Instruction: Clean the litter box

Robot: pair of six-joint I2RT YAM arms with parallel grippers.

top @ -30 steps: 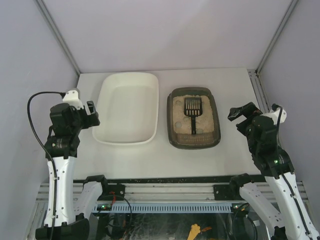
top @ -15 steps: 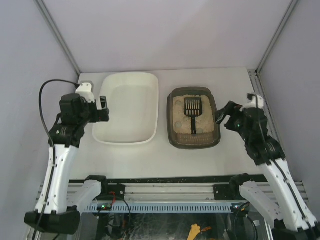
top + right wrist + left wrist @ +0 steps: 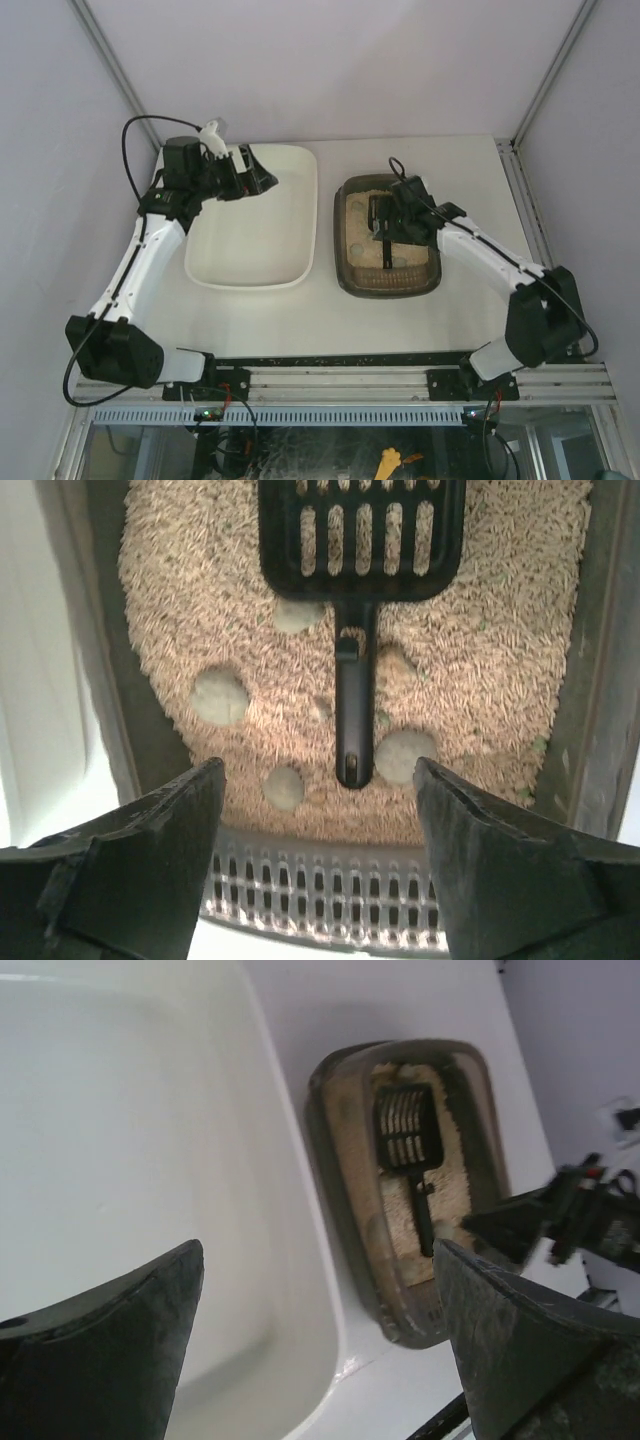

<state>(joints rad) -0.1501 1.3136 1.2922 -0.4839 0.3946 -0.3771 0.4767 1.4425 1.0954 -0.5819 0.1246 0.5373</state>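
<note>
The litter box (image 3: 343,262) is a dark translucent tray of beige litter at the table's centre right, also in the left wrist view (image 3: 325,1130) and the right wrist view (image 3: 592,680). A black slotted scoop (image 3: 357,540) lies flat on the litter with its handle toward the near end; it shows too as the scoop (image 3: 407,1130). Several grey-green round clumps (image 3: 220,696) sit around the handle. My right gripper (image 3: 390,215) hovers open above the box, its jaws straddling the handle end (image 3: 318,770). My left gripper (image 3: 262,178) hangs open and holds nothing (image 3: 318,1255).
A larger white tub (image 3: 250,235) stands left of the litter box, with my left gripper over its far part; it fills the left of the left wrist view (image 3: 120,1140). Grey walls close in the table on three sides. The arm bases and a rail run along the near edge.
Both arms have swung inward: the left from beside the tub to above its far end, the right from the table's right side to above the litter box. The left jaws widened.
</note>
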